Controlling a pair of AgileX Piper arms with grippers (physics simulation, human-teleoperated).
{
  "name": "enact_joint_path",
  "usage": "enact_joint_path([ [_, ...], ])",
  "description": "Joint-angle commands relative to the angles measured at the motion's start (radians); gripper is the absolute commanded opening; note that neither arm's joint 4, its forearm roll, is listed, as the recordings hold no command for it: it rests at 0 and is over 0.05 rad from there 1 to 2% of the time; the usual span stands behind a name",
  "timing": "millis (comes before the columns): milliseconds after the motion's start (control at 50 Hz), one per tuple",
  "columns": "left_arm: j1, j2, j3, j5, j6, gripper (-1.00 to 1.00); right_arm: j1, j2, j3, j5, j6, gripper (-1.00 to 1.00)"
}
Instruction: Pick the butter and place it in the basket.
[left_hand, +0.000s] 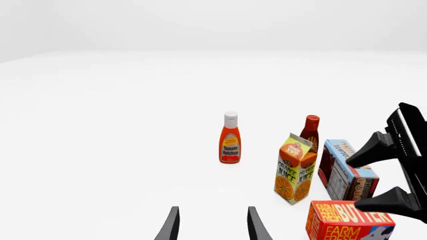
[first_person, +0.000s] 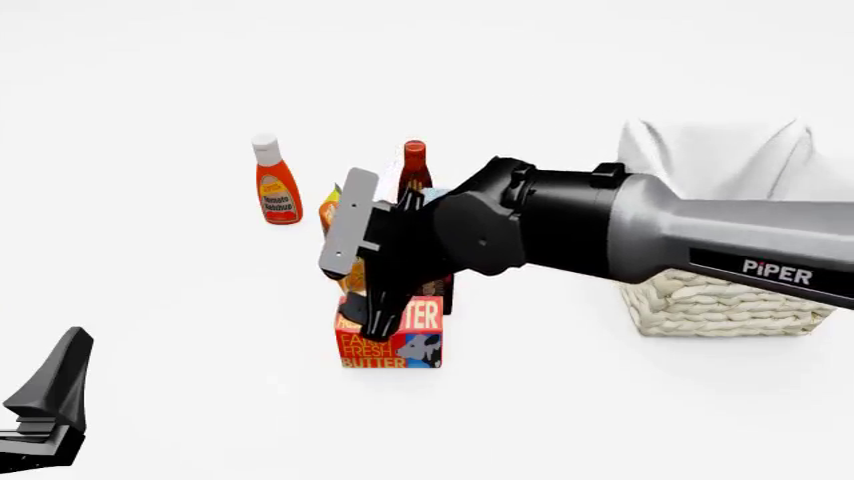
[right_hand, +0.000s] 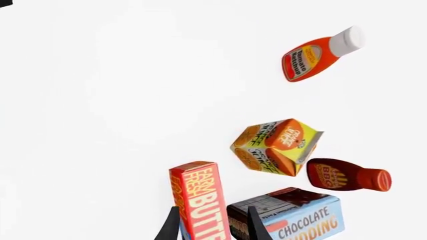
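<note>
The butter (first_person: 400, 345), a red and orange box, stands on the white table in front of the other groceries; it also shows in the left wrist view (left_hand: 350, 222) and the right wrist view (right_hand: 200, 197). My right gripper (first_person: 380, 322) is open and reaches down over the butter's top, with both fingers still above the box (right_hand: 212, 230). I cannot tell if the fingers touch it. The basket (first_person: 707, 300), cream wicker with a white cloth, stands to the right, partly hidden by the right arm. My left gripper (first_person: 47, 400) is open and empty at the near left (left_hand: 212, 227).
Behind the butter stand an orange juice carton (left_hand: 295, 169), a blue-and-brown chocolate pudding box (left_hand: 347, 172) and a dark BBQ sauce bottle (first_person: 414, 165). A ketchup bottle (first_person: 276, 182) stands farther back left.
</note>
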Motion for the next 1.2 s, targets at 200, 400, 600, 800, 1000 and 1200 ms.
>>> enact_joint_path([
  [200, 0.0, 0.0, 0.0, 0.0, 0.0, 1.0, -0.009, 0.021, 0.005, -0.004, -0.025, 1.0],
  [400, 0.0, 0.0, 0.0, 0.0, 0.0, 1.0, -0.011, 0.034, 0.008, -0.006, -0.038, 1.0],
  [600, 0.0, 0.0, 0.0, 0.0, 0.0, 1.0, -0.016, 0.041, 0.011, -0.005, -0.052, 1.0],
  [800, 0.0, 0.0, 0.0, 0.0, 0.0, 1.0, -0.03, 0.041, 0.024, -0.017, -0.077, 1.0],
  [1000, 0.0, 0.0, 0.0, 0.0, 0.0, 1.0, -0.058, 0.041, 0.052, -0.047, -0.115, 1.0],
  [1200, 0.0, 0.0, 0.0, 0.0, 0.0, 1.0, -0.049, 0.045, 0.046, -0.041, -0.11, 1.0],
])
